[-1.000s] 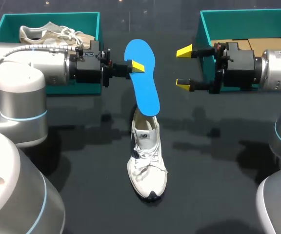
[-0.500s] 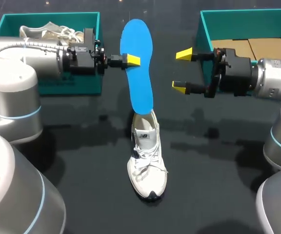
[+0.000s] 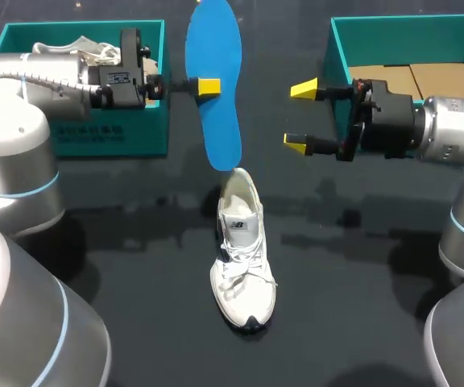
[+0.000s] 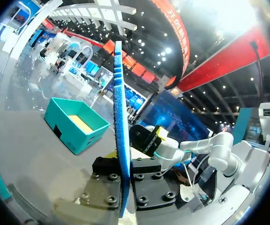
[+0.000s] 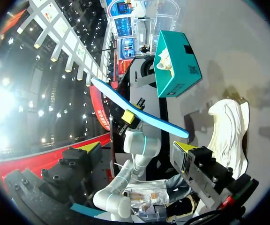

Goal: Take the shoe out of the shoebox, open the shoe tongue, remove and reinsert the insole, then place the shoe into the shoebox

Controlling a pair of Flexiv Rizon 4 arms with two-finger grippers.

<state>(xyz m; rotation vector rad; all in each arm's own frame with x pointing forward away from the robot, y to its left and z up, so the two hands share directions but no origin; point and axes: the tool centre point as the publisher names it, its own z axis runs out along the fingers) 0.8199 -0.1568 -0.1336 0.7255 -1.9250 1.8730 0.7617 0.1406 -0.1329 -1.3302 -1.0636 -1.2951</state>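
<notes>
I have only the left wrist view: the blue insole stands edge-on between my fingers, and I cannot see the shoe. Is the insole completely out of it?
Observer: It seems so. In the right wrist view the insole hangs with its lower end apart from the shoe.
Operator: How does the shoe stand?
Observer: Upright on its sole in the middle of the table, toe toward the robot, heel nearest the insole's lower end.
Operator: Is the shoebox on my left side empty?
Observer: No. The head view shows another shoe lying in the left shoebox.
</notes>
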